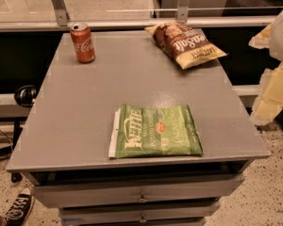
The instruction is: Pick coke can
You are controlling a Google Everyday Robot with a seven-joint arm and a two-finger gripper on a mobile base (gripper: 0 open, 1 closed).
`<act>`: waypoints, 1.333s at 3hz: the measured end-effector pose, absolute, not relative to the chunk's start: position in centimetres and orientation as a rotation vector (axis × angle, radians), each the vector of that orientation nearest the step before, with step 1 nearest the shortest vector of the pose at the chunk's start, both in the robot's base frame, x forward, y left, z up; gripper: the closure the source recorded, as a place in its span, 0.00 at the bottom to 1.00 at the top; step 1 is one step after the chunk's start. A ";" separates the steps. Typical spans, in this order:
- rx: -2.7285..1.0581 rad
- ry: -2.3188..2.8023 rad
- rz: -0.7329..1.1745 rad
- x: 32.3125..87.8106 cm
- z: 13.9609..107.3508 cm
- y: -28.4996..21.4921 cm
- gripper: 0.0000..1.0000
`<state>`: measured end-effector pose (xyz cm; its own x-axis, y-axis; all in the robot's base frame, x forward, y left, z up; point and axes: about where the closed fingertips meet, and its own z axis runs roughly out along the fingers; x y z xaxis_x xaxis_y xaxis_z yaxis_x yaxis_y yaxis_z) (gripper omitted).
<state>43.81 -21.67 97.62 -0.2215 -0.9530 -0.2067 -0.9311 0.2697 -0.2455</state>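
- Three things sit on the gray table (pixel 85 117): one coke can and two chip bags.
- The coke can (pixel 82 43) stands up straight at about 11 o'clock on the table top, near the far left corner. Nothing touches it.
- The brown chip bag (pixel 186 44) lies flat at about 1 o'clock, well apart from the can.
- The green chip bag (pixel 155 132) lies flat at about 6 o'clock, near the front edge.
- The gripper (pixel 273 86) hangs at about 3 o'clock, out past the right side of the table and far from the can. I see nothing in it. It is fully apart.
- I think the job is at its very start. The reach for the can has not begun.
- Next, the gripper needs to go across the table toward 11 o'clock. It should keep clear of both bags on the way.
- Then it needs to stay spread wide enough to go around the middle of the can. It should close gently so the can does not tip over.
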 end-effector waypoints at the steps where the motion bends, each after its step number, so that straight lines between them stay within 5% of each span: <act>1: -1.725 2.232 -0.098 43.8 97.6 -21.7 0.00; 2: -1.713 2.204 -0.077 44.1 97.7 -21.2 0.00; 4: -1.648 1.971 0.259 50.8 92.0 -10.3 0.00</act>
<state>50.78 -10.29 92.01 -0.0953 -0.8468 -0.5234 -0.9532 0.2292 -0.1973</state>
